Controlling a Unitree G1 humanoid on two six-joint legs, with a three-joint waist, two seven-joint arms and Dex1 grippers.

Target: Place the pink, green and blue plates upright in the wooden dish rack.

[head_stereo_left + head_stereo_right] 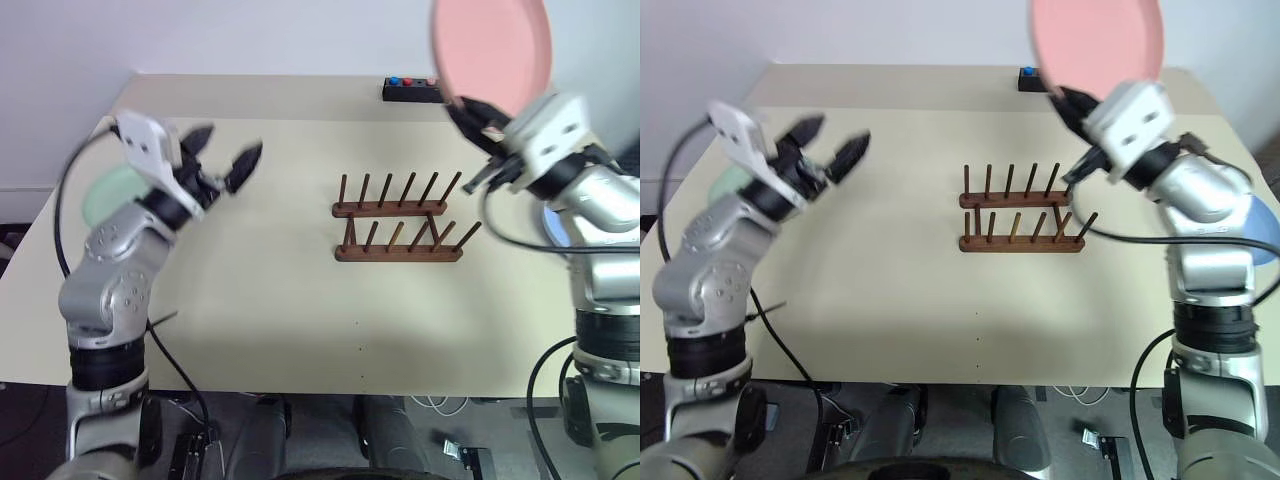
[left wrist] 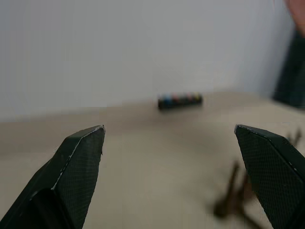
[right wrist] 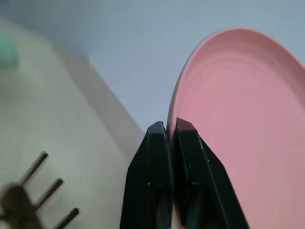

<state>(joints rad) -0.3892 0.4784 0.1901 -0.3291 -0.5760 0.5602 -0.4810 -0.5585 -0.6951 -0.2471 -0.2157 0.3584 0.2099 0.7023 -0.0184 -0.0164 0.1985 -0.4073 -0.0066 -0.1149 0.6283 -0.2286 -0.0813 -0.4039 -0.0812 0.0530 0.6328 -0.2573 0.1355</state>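
My right gripper (image 1: 478, 118) is shut on the lower rim of the pink plate (image 1: 490, 48), holding it upright in the air above and to the right of the wooden dish rack (image 1: 398, 225); the right wrist view shows the fingers (image 3: 157, 143) pinching the plate (image 3: 238, 109). The rack stands with nothing in it at mid-table. My left gripper (image 1: 228, 145) hovers open and holds nothing, left of the rack. The green plate (image 1: 105, 195) lies at the table's left edge, partly hidden behind my left arm. A sliver of the blue plate (image 1: 1265, 232) peeks out behind my right arm.
A black box with coloured buttons (image 1: 412, 90) sits at the table's far edge behind the rack. The beige table (image 1: 280, 300) has open surface in front of the rack and between it and the left arm. A white wall stands behind.
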